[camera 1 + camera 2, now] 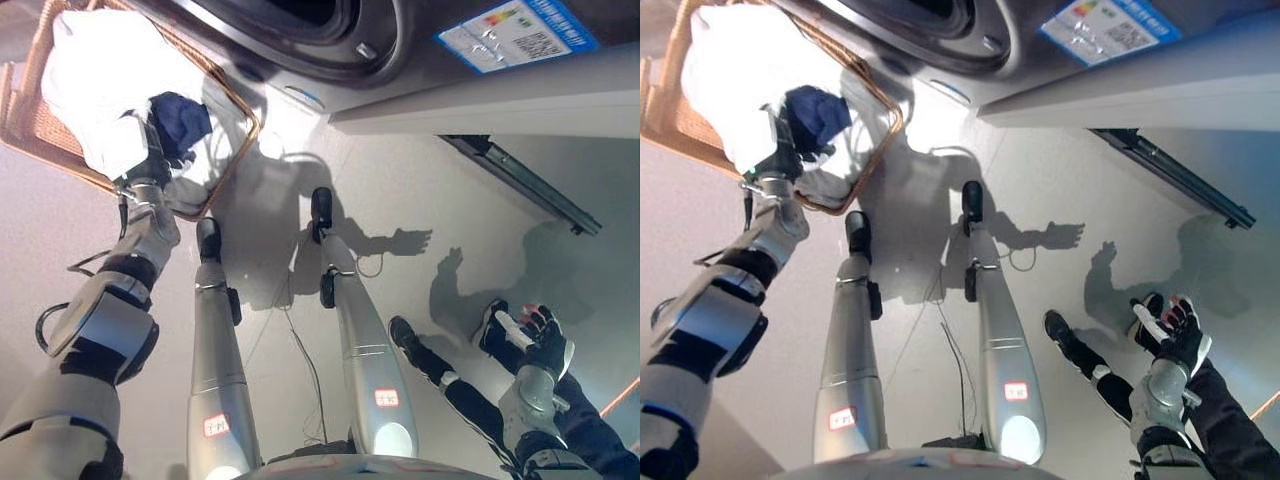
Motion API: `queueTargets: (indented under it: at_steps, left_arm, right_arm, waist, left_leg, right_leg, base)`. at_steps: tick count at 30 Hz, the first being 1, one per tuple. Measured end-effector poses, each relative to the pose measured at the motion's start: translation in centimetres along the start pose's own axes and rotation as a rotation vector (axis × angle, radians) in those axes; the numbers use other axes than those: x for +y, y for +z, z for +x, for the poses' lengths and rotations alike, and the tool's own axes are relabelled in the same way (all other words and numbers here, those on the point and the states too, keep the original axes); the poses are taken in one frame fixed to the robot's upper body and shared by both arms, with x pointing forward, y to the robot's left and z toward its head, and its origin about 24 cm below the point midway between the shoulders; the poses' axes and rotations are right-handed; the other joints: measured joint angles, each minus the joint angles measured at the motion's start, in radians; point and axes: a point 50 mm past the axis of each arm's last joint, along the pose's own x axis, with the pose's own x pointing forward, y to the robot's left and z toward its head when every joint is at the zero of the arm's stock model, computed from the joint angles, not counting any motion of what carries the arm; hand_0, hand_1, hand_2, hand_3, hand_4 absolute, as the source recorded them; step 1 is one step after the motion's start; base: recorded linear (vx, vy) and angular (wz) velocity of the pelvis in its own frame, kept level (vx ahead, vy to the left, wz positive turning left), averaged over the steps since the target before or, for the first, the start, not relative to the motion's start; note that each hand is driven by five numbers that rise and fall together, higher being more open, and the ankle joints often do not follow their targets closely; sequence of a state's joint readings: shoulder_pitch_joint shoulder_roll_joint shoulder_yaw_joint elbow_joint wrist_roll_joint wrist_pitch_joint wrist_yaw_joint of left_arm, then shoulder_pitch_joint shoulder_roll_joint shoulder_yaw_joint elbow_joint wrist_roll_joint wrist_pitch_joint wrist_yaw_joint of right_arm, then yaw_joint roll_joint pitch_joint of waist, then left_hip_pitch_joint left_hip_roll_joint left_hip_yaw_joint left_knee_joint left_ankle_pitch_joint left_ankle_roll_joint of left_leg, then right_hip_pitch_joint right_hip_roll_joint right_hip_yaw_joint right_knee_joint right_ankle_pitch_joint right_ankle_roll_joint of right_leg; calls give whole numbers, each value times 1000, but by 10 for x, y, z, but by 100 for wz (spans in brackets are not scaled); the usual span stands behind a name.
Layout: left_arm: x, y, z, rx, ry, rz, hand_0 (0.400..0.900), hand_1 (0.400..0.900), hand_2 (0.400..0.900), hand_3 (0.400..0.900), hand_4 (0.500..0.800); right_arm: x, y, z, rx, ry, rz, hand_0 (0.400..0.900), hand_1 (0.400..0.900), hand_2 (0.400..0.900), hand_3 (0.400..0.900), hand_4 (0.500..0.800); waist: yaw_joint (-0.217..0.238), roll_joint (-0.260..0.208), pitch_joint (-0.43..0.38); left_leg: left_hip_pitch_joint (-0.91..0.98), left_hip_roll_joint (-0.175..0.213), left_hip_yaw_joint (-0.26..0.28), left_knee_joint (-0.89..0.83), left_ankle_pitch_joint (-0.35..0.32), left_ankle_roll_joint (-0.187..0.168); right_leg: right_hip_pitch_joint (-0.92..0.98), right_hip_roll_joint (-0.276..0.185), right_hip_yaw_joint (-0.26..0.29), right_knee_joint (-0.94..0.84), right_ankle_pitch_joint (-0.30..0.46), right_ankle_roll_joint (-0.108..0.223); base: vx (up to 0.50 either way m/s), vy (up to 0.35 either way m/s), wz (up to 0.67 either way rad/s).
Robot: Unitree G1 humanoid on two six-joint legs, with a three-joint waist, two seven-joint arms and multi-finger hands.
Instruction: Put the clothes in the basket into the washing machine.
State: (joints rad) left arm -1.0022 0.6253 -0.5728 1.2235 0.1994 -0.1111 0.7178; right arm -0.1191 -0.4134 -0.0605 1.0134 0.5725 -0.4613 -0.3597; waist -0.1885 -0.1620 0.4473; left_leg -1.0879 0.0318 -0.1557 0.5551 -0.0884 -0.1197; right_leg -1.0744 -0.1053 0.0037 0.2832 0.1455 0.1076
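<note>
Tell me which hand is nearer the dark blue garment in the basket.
Left. The left hand is in the basket, right at the dark blue garment. The right hand hangs far off at the lower right, above the floor.

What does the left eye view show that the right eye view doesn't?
Only the left eye view shows a little more of the basket's left side. Only the left eye view shows more floor to the right of the dark floor rail. Both share the wicker basket with white clothes and a dark blue garment, the left hand reaching into it, its fingers hidden in the cloth, the washing machine above, the right hand open at lower right, and a person's shoes beside it.
</note>
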Motion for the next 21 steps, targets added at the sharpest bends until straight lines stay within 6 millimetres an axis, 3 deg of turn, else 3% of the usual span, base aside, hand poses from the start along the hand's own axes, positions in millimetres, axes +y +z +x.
queueTargets:
  at_steps: [6, 12, 14, 15, 21]
  left_arm:
    - [25, 6, 19, -52, 97, 109, 900, 900, 900, 900, 800]
    - [26, 5, 19, -42, 113, 147, 900, 900, 900, 900, 800]
    - [30, 7, 23, -46, 132, 162, 612, 612, 612, 612, 627]
    - [32, 9, 25, -44, 140, 167, 400, 400, 400, 400, 500]
    - [47, 24, 37, -74, 194, 157, 400, 400, 400, 400, 500]
  right_arm:
    - [10, 6, -1, -43, 24, 0, 900, 900, 900, 900, 800]
    - [12, 3, -3, -39, 33, -29, 900, 900, 900, 900, 800]
    - [11, 3, -2, -40, 26, -30, 900, 900, 900, 900, 800]
    - [11, 3, -2, -42, 25, -29, 900, 900, 900, 900, 800]
    - [10, 3, -2, -44, 20, -28, 900, 900, 900, 900, 800]
  waist:
    - [-5, 1, 0]
    - [4, 1, 0]
    - [6, 1, 0]
    - [5, 1, 0]
    - [11, 1, 0]
  left_leg:
    - [-77, -2, -10, 34, -4, -3]
    - [-96, 2, -15, 75, -27, -6]
    - [-121, 3, -15, 87, -35, -4]
    - [-132, 3, -15, 91, -35, -5]
    - [-162, 1, -15, 104, -38, -4]
  right_leg:
    - [-74, 0, -4, 35, -1, 0]
    - [-91, 9, -4, 78, -31, -2]
    - [-117, 13, 3, 89, -37, 1]
    - [-129, 13, 5, 91, -37, 1]
    - [-156, 13, 7, 100, -32, -5]
  base:
    - [0, -4, 6]
    - [28, 15, -8]
    - [40, 9, -12]
    - [-6, 12, -3]
    - [-2, 6, -1]
